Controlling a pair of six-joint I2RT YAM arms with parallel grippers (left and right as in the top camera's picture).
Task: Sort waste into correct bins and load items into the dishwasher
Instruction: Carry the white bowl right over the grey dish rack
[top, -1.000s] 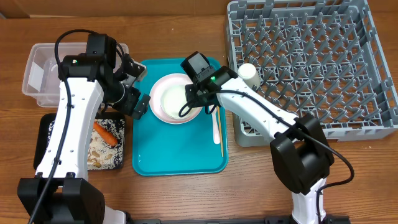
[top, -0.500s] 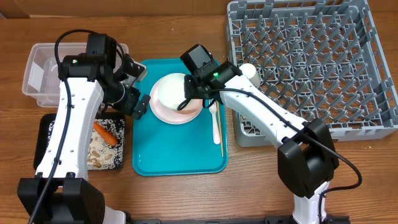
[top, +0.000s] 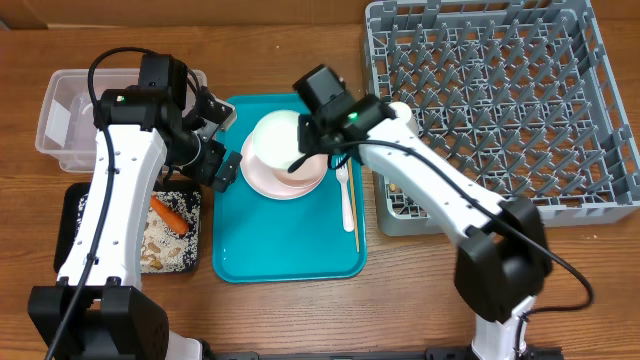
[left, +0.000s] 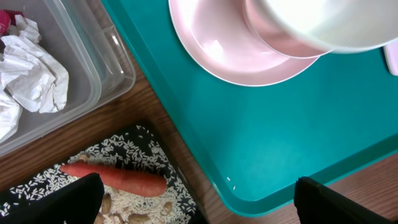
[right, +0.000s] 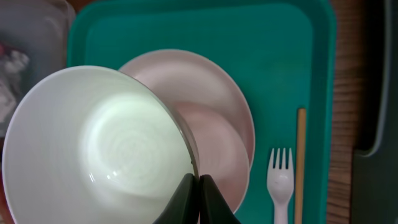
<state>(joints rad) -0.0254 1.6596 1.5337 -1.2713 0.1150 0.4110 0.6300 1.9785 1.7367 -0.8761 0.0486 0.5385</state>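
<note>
My right gripper (top: 308, 157) (right: 199, 193) is shut on the rim of a white bowl (top: 275, 143) (right: 99, 149) and holds it tilted above the pink plate (top: 268, 182) (right: 205, 81), where a second pinkish bowl (right: 214, 155) sits. A white fork (top: 347, 195) (right: 280, 180) and a wooden stick (top: 355, 205) (right: 300, 162) lie on the teal tray (top: 285, 245). A white cup (top: 400, 114) stands at the grey dish rack (top: 500, 100). My left gripper (top: 218, 150) (left: 193, 199) is open and empty over the tray's left edge. The black tray (top: 72, 215) holds a carrot (top: 170, 215) (left: 115, 177) and rice. The clear tub (top: 55, 125) holds napkins (left: 31, 68).
The teal tray's front half (left: 298, 137) shows a few rice grains. Bare wooden table (top: 600, 290) lies in front of the rack and trays.
My right gripper has lifted the white bowl off the plate and tilted it, moving a little up and back. The left arm has not moved.
</note>
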